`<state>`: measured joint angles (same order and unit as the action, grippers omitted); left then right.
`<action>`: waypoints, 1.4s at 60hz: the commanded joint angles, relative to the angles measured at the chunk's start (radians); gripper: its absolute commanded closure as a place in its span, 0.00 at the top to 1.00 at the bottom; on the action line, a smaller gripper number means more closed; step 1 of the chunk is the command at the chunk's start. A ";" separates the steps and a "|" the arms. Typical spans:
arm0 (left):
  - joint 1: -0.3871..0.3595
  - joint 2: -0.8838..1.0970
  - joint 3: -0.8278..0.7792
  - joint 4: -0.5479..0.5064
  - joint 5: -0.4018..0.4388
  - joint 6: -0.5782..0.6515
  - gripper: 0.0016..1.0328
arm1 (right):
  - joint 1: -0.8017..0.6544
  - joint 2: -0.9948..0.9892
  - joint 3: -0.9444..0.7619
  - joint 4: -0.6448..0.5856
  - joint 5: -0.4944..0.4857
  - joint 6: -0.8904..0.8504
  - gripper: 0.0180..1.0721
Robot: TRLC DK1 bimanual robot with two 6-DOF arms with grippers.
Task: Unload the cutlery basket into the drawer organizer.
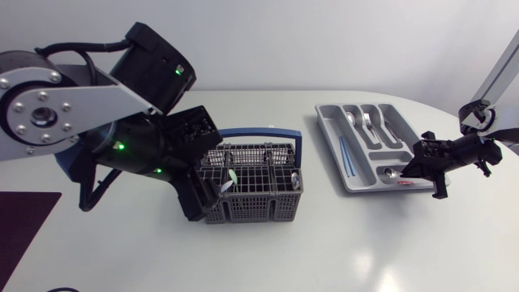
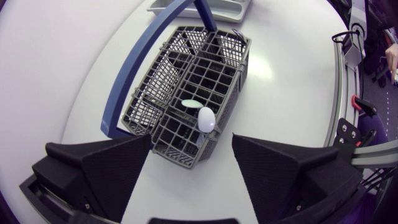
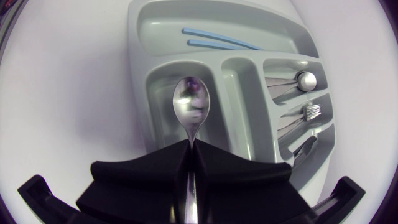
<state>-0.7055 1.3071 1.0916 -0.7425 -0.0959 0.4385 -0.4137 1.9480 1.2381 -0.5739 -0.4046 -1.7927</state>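
The cutlery basket (image 1: 251,207) stands on the worktop (image 1: 365,243), left of the drawer organizer (image 3: 239,118); a spoon (image 3: 191,109) hangs above the organizer.

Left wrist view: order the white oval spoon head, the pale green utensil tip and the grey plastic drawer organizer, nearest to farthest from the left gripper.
1. White oval spoon head, just ahead of the left gripper, in the grey wire cutlery basket's near end.
2. Pale green utensil tip, directly behind it, deeper in the basket.
3. Grey plastic drawer organizer, beyond the basket's far end.
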 commanded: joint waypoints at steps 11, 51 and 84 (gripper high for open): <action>-0.057 0.058 -0.016 -0.006 -0.044 -0.112 0.91 | 0.003 0.015 0.011 0.065 0.027 -0.013 0.44; -0.256 0.073 0.011 0.088 -0.442 -0.264 0.88 | -0.019 -0.293 -0.273 0.166 -0.088 0.138 0.96; -0.290 0.179 -0.010 0.055 -0.415 -0.262 0.77 | 0.000 -0.304 -0.307 0.172 -0.079 0.167 0.96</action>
<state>-0.9916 1.4300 1.0912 -0.6819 -0.5129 0.2077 -0.4225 1.6566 0.9600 -0.4133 -0.4858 -1.6440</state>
